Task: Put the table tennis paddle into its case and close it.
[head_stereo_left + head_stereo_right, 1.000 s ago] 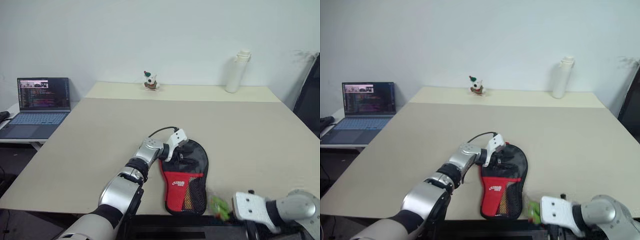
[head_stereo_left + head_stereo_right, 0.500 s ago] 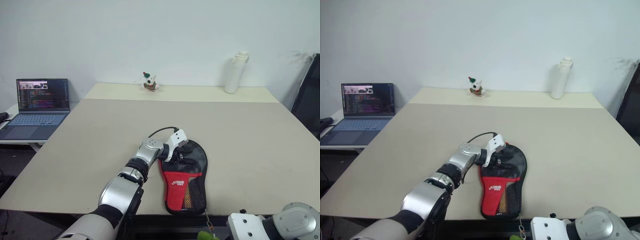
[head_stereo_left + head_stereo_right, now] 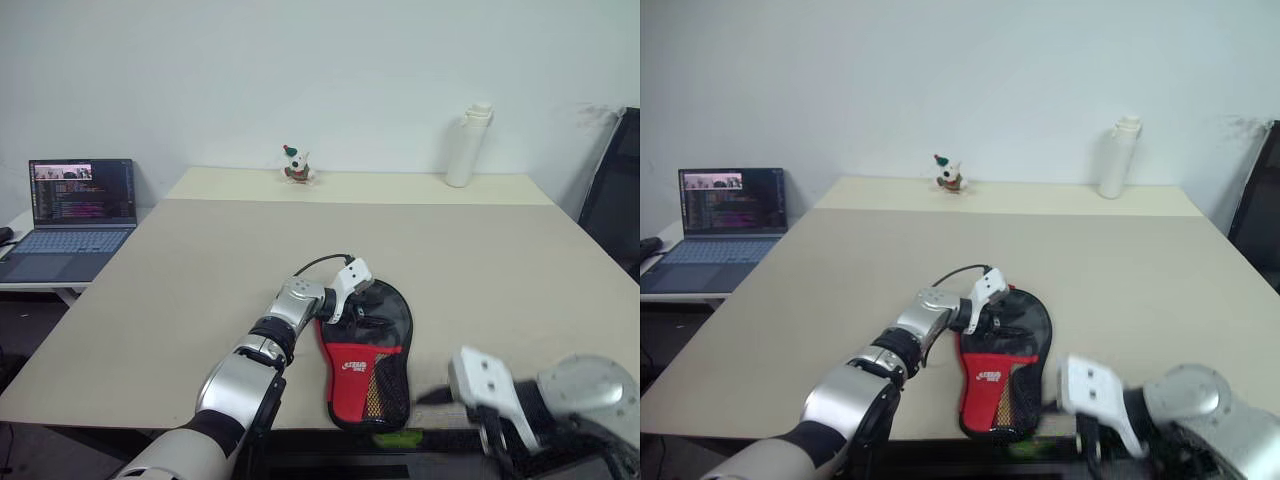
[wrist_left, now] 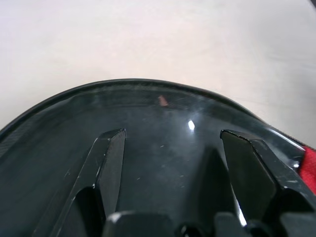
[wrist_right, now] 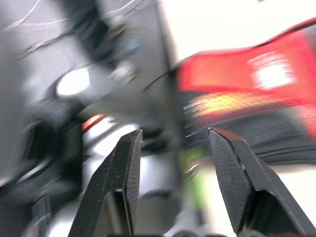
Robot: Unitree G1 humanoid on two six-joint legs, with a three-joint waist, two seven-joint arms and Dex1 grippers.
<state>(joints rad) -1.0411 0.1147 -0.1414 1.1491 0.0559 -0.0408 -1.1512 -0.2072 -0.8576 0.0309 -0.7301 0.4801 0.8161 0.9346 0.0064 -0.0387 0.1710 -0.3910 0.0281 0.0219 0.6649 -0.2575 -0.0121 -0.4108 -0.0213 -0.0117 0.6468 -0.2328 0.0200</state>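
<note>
Far left, a laptop (image 3: 80, 208) sits open on a side table, not part of the job. On the desk (image 3: 200, 270) our left gripper (image 3: 357, 300) rests on the round upper part of the case (image 3: 372, 352), fingers (image 4: 111, 163) spread apart with nothing between them, lying flat against a glossy black surface in the left wrist view. We judge the left arm is there to pin the case down so it doesn't slide while the zip gets worked. The case lies flat near the front edge of the desk, narrow end toward us, red panel with white logo facing up, mesh pocket beside it. The table tennis paddle is not visible as a separate thing; we judge it sits inside the case, though we can't tell if the glossy black under the left fingers is its rubber or the case fabric. A green tag (image 3: 397, 437) hangs at the narrow end of the case, likely the zip pull. Right of it our right gripper (image 5: 174, 140) hovers near the front desk edge, fingers (image 5: 123, 168) parted and empty, pointing toward the case's narrow end. We judge the closing step is underway or nearly done. At the back, a small figurine (image 3: 293, 164) and a white bottle (image 3: 466, 146).
</note>
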